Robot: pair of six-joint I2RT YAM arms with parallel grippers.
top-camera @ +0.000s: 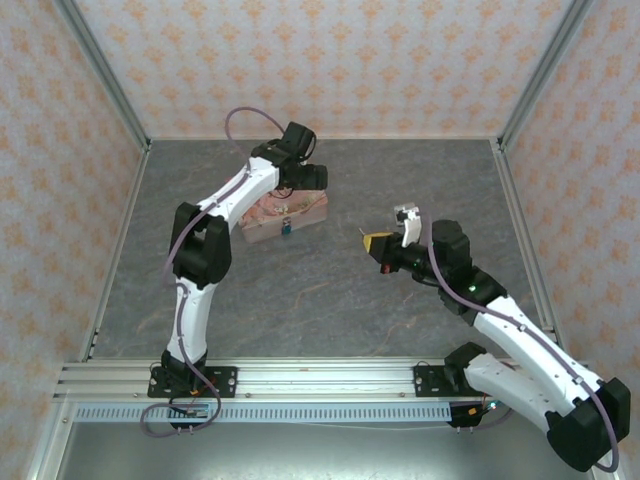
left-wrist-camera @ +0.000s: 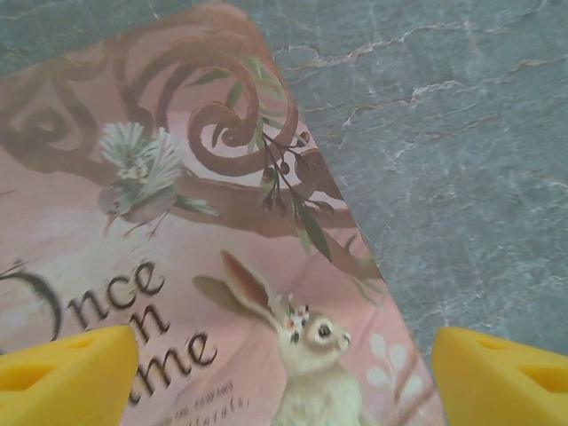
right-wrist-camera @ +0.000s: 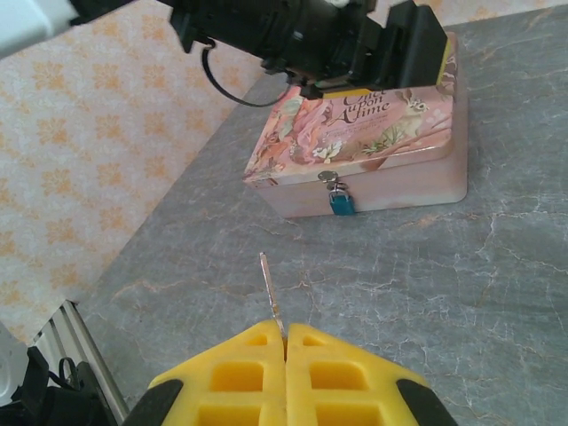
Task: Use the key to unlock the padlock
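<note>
The tiny teal padlock (right-wrist-camera: 342,202) hangs from the clasp on the front wall of the pink illustrated tin (right-wrist-camera: 373,133); from above the padlock (top-camera: 286,229) is a small blue speck. My right gripper (right-wrist-camera: 286,342) is shut on the key (right-wrist-camera: 273,293), whose thin metal blade sticks forward toward the padlock, a clear gap short of it. In the top view the right gripper (top-camera: 372,243) hovers right of the tin (top-camera: 285,212). My left gripper (left-wrist-camera: 284,390) stands open just above the tin's lid (left-wrist-camera: 177,266), with nothing between its yellow fingertips (left-wrist-camera: 62,377).
Patterned walls enclose the grey marbled table (top-camera: 330,300). The left arm (top-camera: 235,195) reaches over the tin from the near left. Bare floor lies between the key and the tin's front.
</note>
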